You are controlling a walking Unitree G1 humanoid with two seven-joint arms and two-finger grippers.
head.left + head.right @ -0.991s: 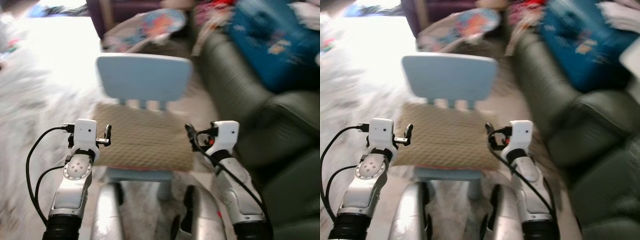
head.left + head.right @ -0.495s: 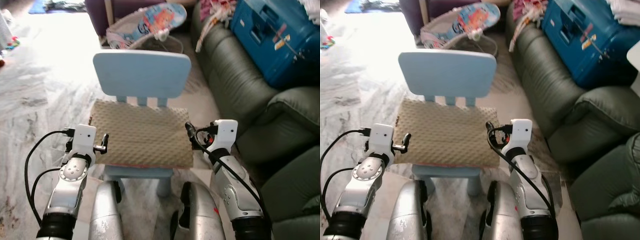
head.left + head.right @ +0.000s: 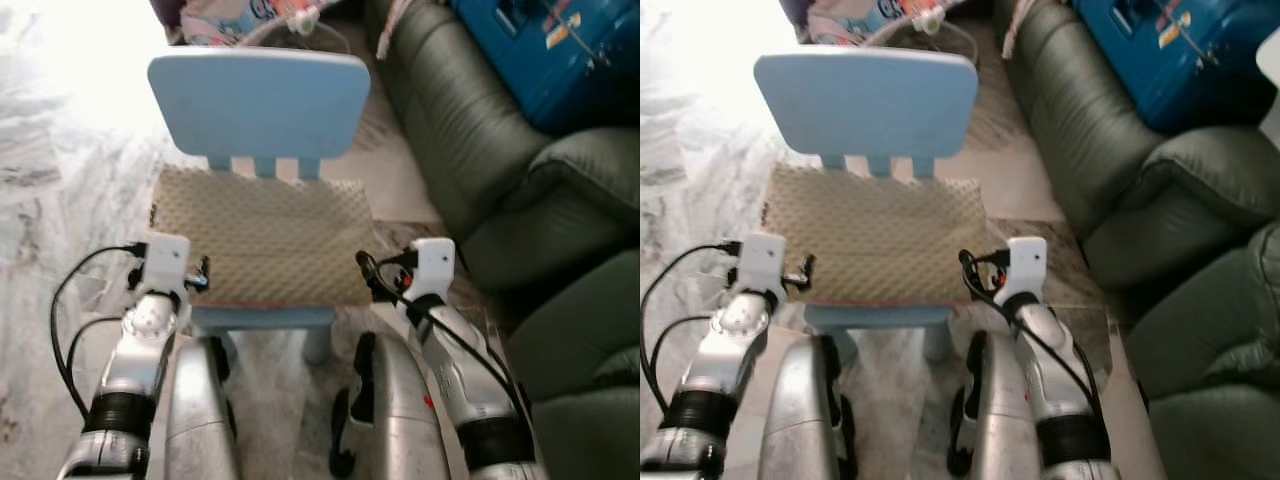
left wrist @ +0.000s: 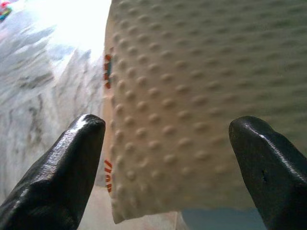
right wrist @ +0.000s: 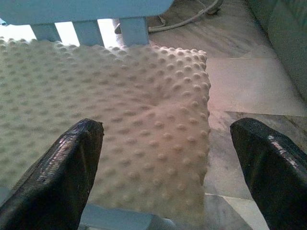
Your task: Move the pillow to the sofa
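Filling the right of the scene, a dark green leather sofa (image 3: pixel 480 150) stands beside a small pale blue plastic chair (image 3: pixel 258 100). On that chair's seat lies the beige dimpled pillow (image 3: pixel 262 236) — flat, its back edge against the backrest slats. The left gripper (image 4: pixel 168 158) and right gripper (image 5: pixel 163 163) hover at the pillow's front corners — fingers spread wide apart, holding nothing.

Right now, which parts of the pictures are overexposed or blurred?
Left and right eye views: floor at upper left is washed out by glare, and everything is slightly soft. Left wrist view: the same glare at one corner, but the pillow and its dots are clear. Right wrist view: washed out between the backrest slats, and slightly soft.
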